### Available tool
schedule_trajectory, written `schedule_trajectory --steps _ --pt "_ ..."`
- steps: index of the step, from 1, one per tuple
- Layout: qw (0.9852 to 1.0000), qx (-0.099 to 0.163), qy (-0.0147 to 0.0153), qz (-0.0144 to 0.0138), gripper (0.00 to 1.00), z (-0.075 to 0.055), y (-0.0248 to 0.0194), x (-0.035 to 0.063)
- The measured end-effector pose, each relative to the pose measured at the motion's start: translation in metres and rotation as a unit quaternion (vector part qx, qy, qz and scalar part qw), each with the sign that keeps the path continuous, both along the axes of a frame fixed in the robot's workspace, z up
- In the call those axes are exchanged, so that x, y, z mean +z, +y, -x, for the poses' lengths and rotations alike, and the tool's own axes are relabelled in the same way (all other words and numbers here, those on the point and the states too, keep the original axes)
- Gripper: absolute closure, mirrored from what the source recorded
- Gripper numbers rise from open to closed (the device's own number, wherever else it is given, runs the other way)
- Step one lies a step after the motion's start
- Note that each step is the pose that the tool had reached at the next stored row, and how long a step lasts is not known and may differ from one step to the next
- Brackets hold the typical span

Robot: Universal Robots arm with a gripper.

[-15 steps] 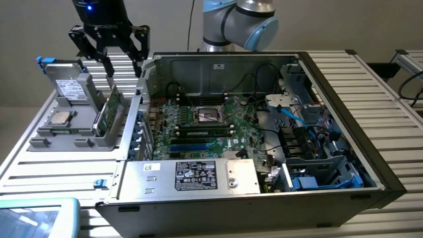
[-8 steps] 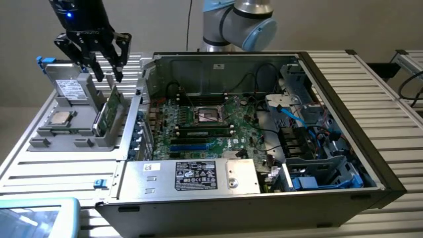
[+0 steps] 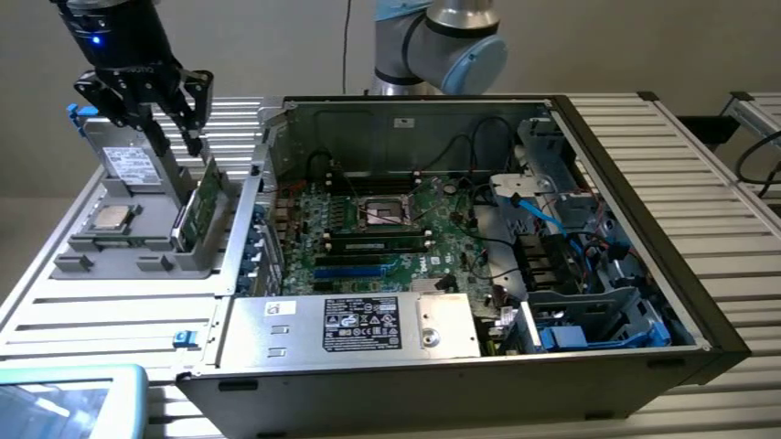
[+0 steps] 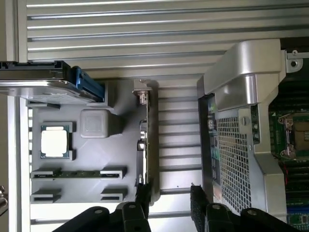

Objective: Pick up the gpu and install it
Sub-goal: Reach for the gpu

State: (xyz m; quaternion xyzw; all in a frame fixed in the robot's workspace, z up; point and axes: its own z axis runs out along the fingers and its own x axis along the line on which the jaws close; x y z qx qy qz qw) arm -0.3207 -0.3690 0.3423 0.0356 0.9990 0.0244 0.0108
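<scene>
Spread claw [image 4: 170,197] over gpu [image 4: 146,140], upright on edge

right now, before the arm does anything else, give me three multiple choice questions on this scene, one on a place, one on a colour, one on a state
1. Where is the gpu?
A. upright in the grey holder outside the case
B. plugged in inside the case
C. flat on the slatted table

2. What colour is the motherboard?
A. red
B. green
C. white

3. How do the hand's fingers stand?
A. shut on the gpu
B. shut on nothing
C. open

Answers:
1 A: the card stands on edge in the holder, at the exterior view's left of the case.
2 B: the board on the floor of the open case is green.
3 C: the wrist view shows a gap between the two fingers, with the gpu's edge close by one of them.
</scene>
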Motion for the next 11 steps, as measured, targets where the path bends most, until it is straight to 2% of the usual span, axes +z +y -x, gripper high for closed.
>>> schedule_trajectory --steps 5,11 --pt "1.0000 0.000 0.0000 0.0001 0.52 0.022 0.0092 -0.0090" --pt "1.0000 0.000 0.0002 0.0001 0.52 0.026 0.0098 -0.0106"
